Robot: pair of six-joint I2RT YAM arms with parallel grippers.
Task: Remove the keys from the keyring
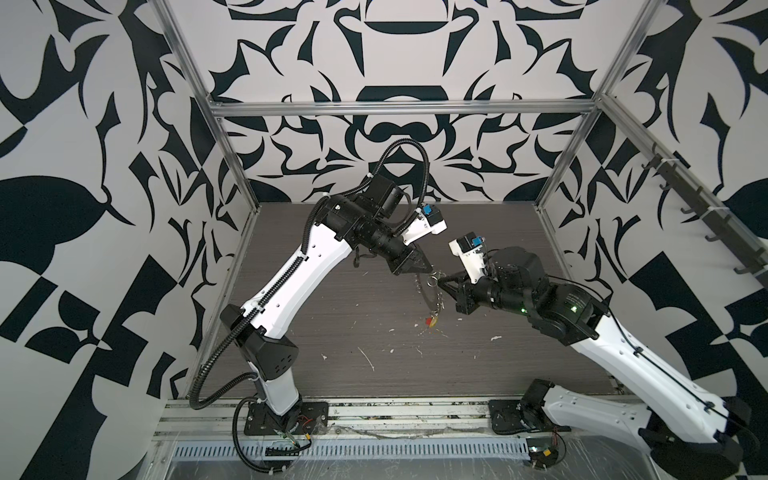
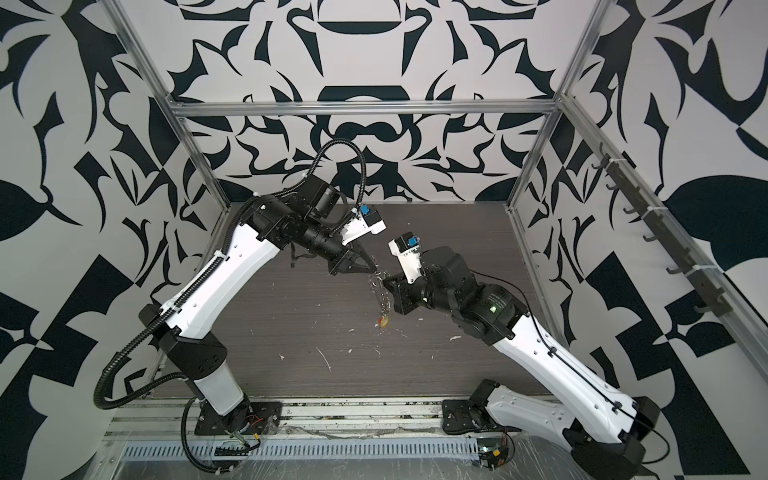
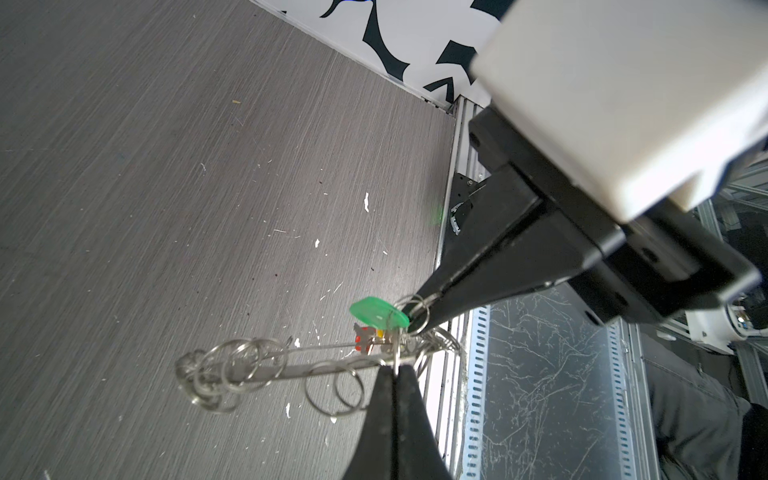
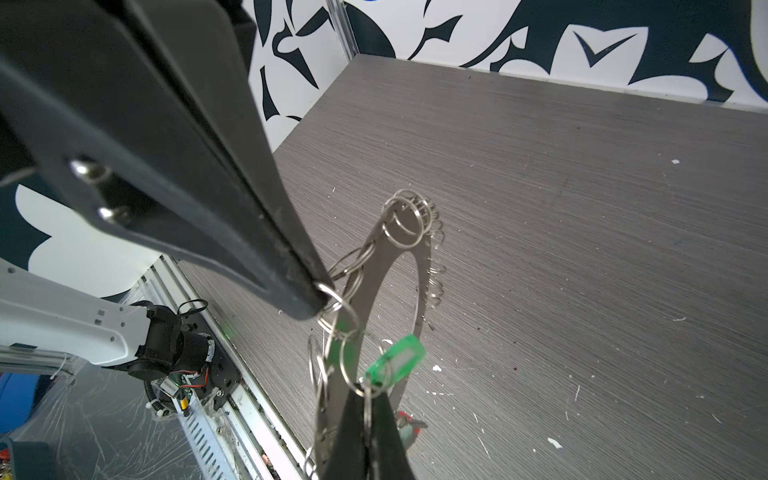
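Left gripper (image 4: 320,296): jaws together, pinching 1 wire loop on the rim of the keyring (image 4: 365,282), so the disc is held clear of the table (image 1: 332,291).
Right gripper (image 4: 368,390): jaws together, clamped on the tag loop (image 4: 340,356) that carries the green tag (image 4: 401,359).
Tip spacing: the 2 sets of tips sit just beside each other at the upper rim, in both top views (left gripper (image 1: 430,272), right gripper (image 1: 442,277)).
Keyring from the tools: it hangs below both tips, with its flat face near upright and its long extent dropping away toward the table. The left wrist view shows it edge-on (image 3: 291,370).
Keys: at least 1 small silvery key with red-orange and yellow tags (image 3: 365,334) hangs at the end farthest from the tips (image 1: 431,321). I cannot tell whether a key hangs with the green tag.
Lower end: I cannot tell whether it touches the table.
Nearer arm: the right gripper already has the tagged loop, and the left gripper anchors the rim next to it.
Deciding relation: the tag loop lies between the 2 tips, and its plane crosses the disc's band.
Judgement: the loop probably has to be worked along the band's hole while the left gripper keeps the disc steady. A straight pull apart would likely only swing the disc.
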